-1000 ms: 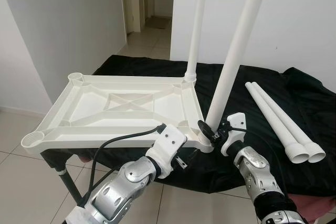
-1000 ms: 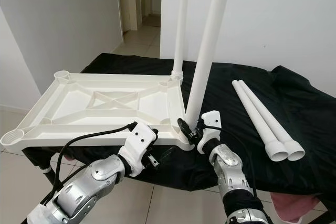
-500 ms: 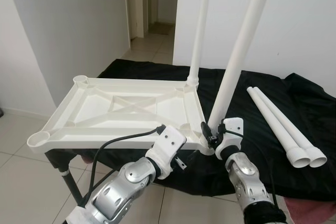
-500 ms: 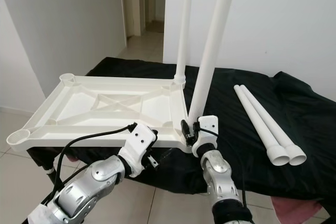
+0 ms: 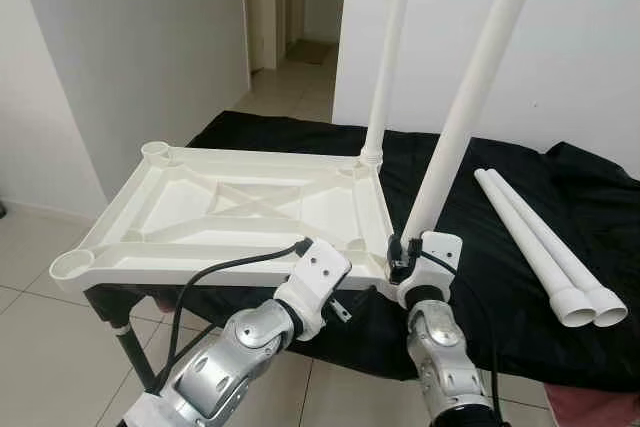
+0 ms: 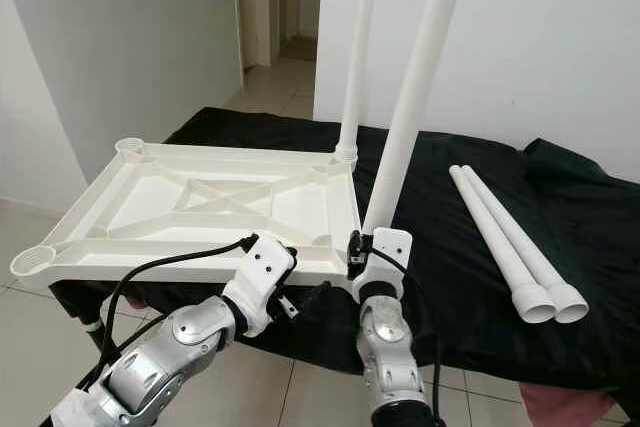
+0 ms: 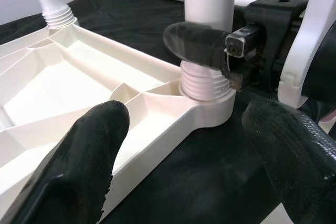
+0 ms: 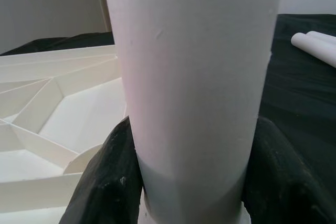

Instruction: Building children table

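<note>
- At the near edge of the inverted tabletop (image 5: 240,212), the left gripper (image 7: 184,150) is held with its two black fingers spread wide apart, closed on nothing, just short of the near right corner socket (image 7: 207,100).
- Just beyond it, the right gripper (image 5: 405,259) is seen clamped around the base of the upright leg (image 5: 465,112), with a finger (image 8: 107,182) pressed on either side, right above the threaded end seated in that socket.
- The leg stands about upright, so its angle gives no sign of cross-threading or jamming; the tabletop, overhanging the black-draped stand (image 5: 480,277), could still be dragged or tipped by the twisting.
- Further back, a second leg (image 5: 388,57) stands upright in the far right socket.
- To the right, two loose legs (image 5: 545,247) lie side by side on the black cloth, well apart from the work.
- How deep the thread has gone cannot be made out, the socket's interior being hidden; the two left sockets are empty.
</note>
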Controlling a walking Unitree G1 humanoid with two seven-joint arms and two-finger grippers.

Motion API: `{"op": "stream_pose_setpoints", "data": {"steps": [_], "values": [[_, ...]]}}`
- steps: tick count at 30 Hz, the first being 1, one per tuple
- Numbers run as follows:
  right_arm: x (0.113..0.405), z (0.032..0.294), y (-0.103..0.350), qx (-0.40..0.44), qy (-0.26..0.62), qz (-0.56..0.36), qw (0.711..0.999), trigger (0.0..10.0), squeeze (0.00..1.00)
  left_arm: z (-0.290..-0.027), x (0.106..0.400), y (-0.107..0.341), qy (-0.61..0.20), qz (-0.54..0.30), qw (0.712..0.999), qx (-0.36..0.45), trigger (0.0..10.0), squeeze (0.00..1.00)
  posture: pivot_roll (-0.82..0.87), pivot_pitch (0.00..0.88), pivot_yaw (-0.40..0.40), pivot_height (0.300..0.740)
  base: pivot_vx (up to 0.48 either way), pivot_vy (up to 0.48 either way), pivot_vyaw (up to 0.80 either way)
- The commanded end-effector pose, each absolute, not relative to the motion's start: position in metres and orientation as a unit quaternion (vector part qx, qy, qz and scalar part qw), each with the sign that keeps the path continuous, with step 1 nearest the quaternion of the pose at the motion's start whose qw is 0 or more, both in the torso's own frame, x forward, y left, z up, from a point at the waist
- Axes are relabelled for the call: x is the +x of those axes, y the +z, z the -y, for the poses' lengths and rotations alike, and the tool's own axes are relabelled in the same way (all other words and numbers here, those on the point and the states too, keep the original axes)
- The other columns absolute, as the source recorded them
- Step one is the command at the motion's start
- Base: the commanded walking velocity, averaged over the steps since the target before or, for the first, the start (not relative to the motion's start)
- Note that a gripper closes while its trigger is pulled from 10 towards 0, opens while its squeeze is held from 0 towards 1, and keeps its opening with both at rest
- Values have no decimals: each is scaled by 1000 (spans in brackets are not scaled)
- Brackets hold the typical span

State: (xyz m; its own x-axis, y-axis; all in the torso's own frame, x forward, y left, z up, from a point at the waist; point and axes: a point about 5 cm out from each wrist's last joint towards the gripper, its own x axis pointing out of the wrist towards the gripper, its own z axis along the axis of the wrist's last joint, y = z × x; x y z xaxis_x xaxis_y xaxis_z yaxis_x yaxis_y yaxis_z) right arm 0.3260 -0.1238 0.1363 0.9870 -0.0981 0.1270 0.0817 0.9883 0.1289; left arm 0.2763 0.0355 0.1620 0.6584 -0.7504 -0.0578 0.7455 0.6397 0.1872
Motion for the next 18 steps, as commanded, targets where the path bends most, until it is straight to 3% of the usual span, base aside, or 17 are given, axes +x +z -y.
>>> {"op": "stream_pose_setpoints", "data": {"steps": [1,3,4,5,6,17,18], "values": [[322,124,131,85,-47,54,994,10000,0,-33,271,158,-470,-2,877,100,10000,0,-14,22,1,740,0,0,0],[321,124,133,83,-41,60,994,10000,0,-33,271,157,-471,-3,876,100,10000,0,-14,22,1,740,0,0,0],[319,126,134,82,-36,63,994,10000,765,-34,271,156,-472,-2,876,102,10000,0,-17,35,1,740,0,0,0],[317,128,136,80,-30,72,994,10000,765,-34,270,155,-472,-2,876,103,10000,0,-17,36,1,740,0,0,0],[315,128,139,84,-12,77,993,10000,1000,-35,270,155,-471,-2,876,103,10000,0,-13,39,0,740,0,0,0],[320,153,147,32,88,89,992,10000,1000,-42,274,156,-458,-6,883,97,10000,0,-15,52,-10,740,0,0,0],[322,155,148,28,109,88,990,10000,490,-43,274,155,-458,-5,883,100,10000,0,-15,52,-10,740,0,0,0]]}}
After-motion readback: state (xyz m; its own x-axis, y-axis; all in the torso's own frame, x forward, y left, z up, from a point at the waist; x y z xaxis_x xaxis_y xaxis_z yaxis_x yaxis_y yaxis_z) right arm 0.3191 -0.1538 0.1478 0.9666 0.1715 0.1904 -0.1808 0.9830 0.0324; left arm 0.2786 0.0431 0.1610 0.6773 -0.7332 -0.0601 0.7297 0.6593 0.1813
